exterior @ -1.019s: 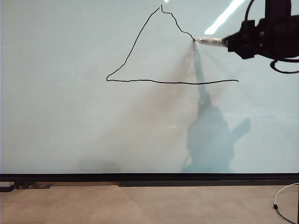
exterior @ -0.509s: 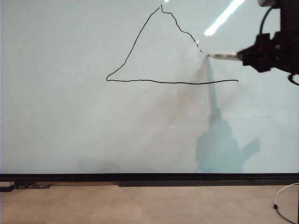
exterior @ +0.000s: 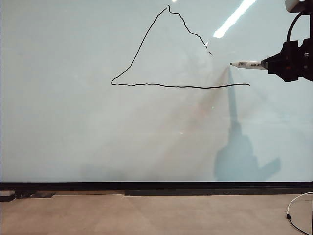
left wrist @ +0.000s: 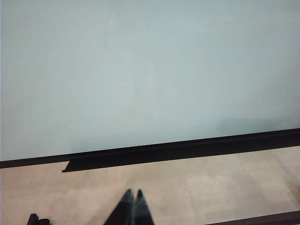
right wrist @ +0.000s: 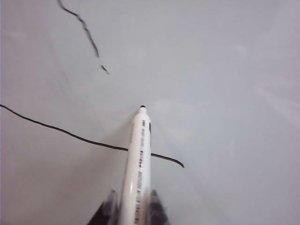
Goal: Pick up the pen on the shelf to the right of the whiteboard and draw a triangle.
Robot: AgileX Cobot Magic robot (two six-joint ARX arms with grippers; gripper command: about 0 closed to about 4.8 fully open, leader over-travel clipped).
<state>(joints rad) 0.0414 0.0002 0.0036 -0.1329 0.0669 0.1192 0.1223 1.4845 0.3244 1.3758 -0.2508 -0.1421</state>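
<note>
left pincer [left wrist: 133,202]: low over the beige counter [left wrist: 211,187], near its front edge, short of the board. its 2 dark fingertips meet in a point; closed, nothing between them.

counter: bare beige surface running up to the black strip [exterior: 156,186] along the foot of the whiteboard [exterior: 73,127]. a white cable [exterior: 296,205] with a black end lies at the counter's far right corner in the exterior view.

right pincer [exterior: 268,64]: raised, at the right edge of the exterior view, in front of the upper part of the board. jaws clamped on the rear of the pen [exterior: 248,64], which sticks out level toward the left. in the right wrist view the white barrel [right wrist: 139,164] runs out from between the 2 dark fingers [right wrist: 108,211], dark tip pointing at the board.

pen tip: to the right of the drawn lines and above the right end of the base line. whether it touches the board cannot be told; its shadow [exterior: 242,156] falls on the board below it.

triangle [exterior: 166,49]: thin black wobbly outline on the upper middle of the whiteboard. left side and base are joined at the lower left corner. right side comes down from the peak, breaks, shows 1 short dash, then stops short of the base; that side is not closed.

bright streak of light [exterior: 234,18] reflected on the board at upper right.
</note>
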